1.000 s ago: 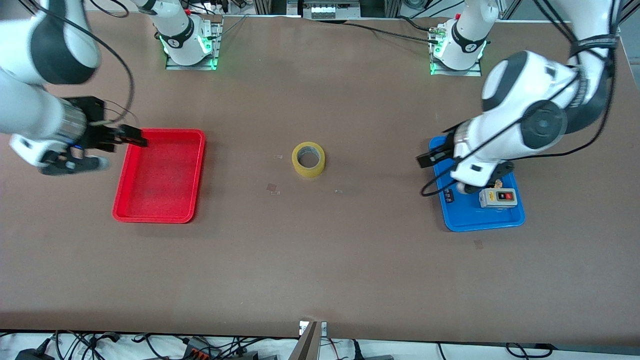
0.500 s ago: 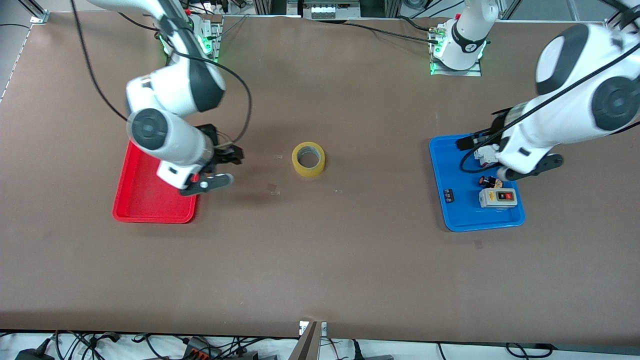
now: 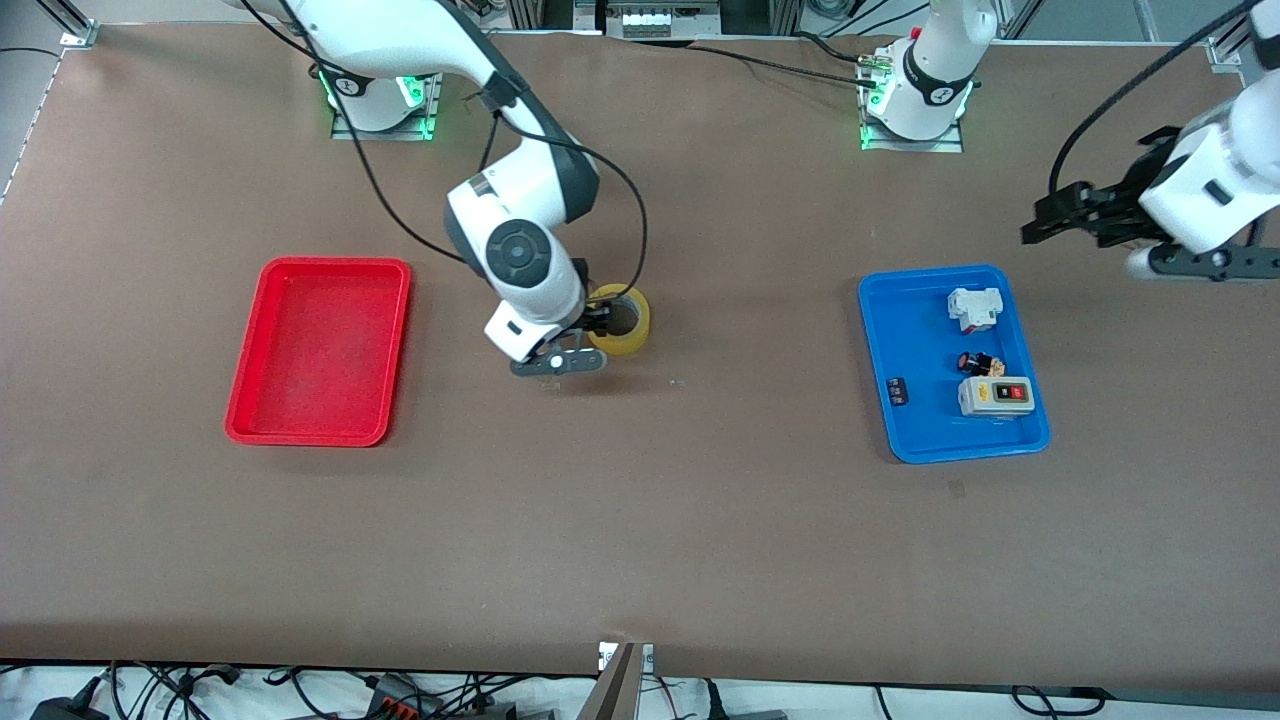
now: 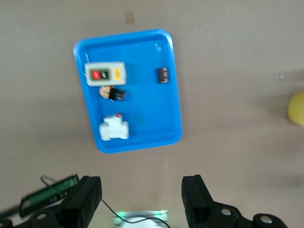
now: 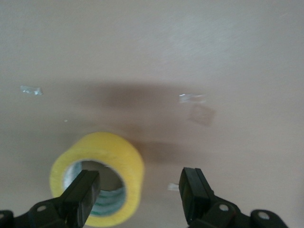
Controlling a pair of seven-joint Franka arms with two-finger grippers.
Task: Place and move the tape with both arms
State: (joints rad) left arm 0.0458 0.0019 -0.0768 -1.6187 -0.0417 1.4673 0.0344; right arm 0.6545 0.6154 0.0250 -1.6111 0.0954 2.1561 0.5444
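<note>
Lying flat mid-table: the ring-shaped roll of yellow packing tape (image 3: pixel 622 320), between the flat red plastic tray (image 3: pixel 320 350) and the flat blue plastic tray (image 3: pixel 905 430). Hanging spread right over the tape: the black two-finger right gripper (image 3: pixel 596 322). Hanging spread above bare table by the blue tray, toward the left arm's end: the black two-finger left gripper (image 3: pixel 1045 222). Sitting in the blue tray: the small white and grey switch box (image 3: pixel 995 396).

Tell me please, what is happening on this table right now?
The right gripper, jaws open, is over the yellow tape roll lying in the middle of the table; nothing is grasped yet. The left gripper, also open, is moving through the air, away from the blue tray with small switch parts. The red tray holds nothing.
</note>
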